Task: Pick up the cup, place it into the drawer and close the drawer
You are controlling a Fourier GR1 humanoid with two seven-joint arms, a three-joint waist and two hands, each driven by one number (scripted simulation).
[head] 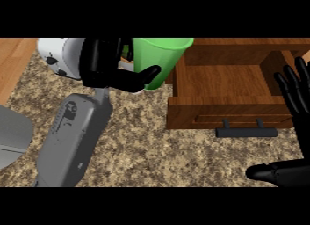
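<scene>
My left hand (108, 66) is curled round the green cup (164, 55), thumb across its side, at eleven o'clock on the counter (164, 149), just beside the open drawer (222, 83). I should clear the drawer's left wall, carry the cup toward three o'clock, keep it upright and lower it mid-drawer. My right hand (303, 101) rests open at three o'clock.

The light is even and moderately bright, and I cannot tell from which side it comes. The left robot hand (108, 66) stays deep black, with only a weak grey sheen along its fingers, and the right robot hand (303, 96) looks the same. The cup (164, 55) is lighter at its rim and darker near the left robot hand's thumb. Between the two robot hands, the drawer (225, 81) is shaded darker toward its back. The desk (150, 145) below the left robot hand is lit evenly.
</scene>
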